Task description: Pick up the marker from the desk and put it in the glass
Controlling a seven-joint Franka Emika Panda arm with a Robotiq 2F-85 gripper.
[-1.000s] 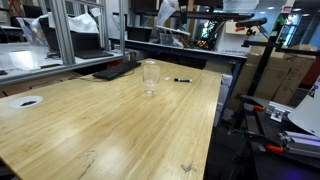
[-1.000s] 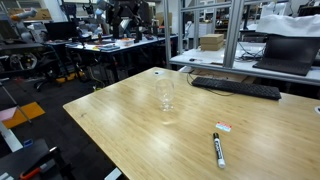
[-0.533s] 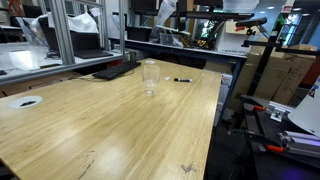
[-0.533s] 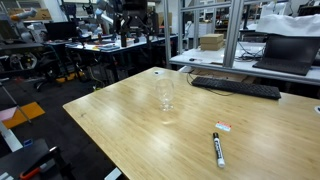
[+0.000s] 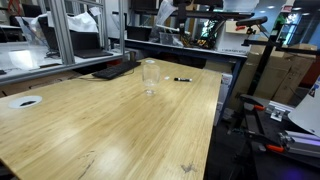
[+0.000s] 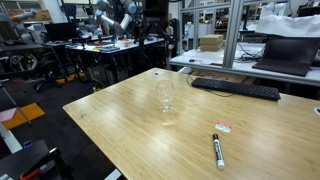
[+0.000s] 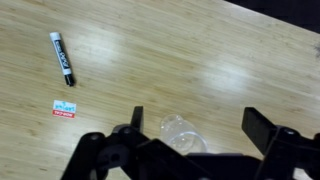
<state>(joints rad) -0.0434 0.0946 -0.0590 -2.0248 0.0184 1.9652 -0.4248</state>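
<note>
A clear glass (image 5: 150, 77) stands upright on the wooden desk (image 5: 110, 130); it also shows in an exterior view (image 6: 166, 97) and at the bottom of the wrist view (image 7: 180, 135). A black-and-white marker (image 6: 217, 150) lies flat on the desk some way from the glass; it also shows in an exterior view (image 5: 182, 79) and at the upper left of the wrist view (image 7: 62, 57). My gripper (image 7: 200, 122) is open and empty, high above the desk, roughly over the glass. In an exterior view it hangs at the top edge (image 6: 155, 12).
A small red-and-white label (image 7: 64, 108) lies near the marker. A black keyboard (image 6: 235, 88) lies along the desk's far edge. A white disc (image 5: 25, 101) sits near one side. Metal frames, monitors and other benches stand around the desk.
The arm and gripper at the top of an exterior view have shifted sideways towards the desk. The glass and marker have not moved.
</note>
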